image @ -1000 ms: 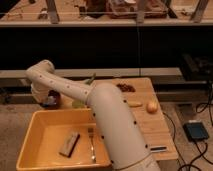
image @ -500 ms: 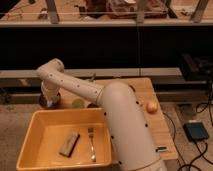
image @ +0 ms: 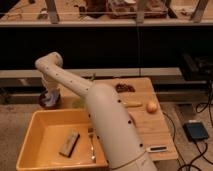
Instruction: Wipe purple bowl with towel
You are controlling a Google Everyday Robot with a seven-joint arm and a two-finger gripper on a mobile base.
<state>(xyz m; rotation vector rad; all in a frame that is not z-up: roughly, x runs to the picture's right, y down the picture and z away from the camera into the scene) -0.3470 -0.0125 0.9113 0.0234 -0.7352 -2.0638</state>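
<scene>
Camera view looking down on a wooden table [image: 145, 127]. A white robot arm [image: 107, 125] is seen rising from the bottom centre, bent at an elbow at upper left and pointed downward. The gripper [image: 50, 94] is placed just over the purple bowl [image: 43, 102], which sits directly beneath it. A pale patch, perhaps the towel [image: 50, 100], is seen at the gripper's tip; whether it is grasped cannot be told. Below the gripper a yellow bin [image: 35, 131] is set, with a brown block [image: 69, 144] and a fork [image: 92, 146] laid inside. Well to the gripper's right, a round orange fruit [image: 151, 106] is seen.
</scene>
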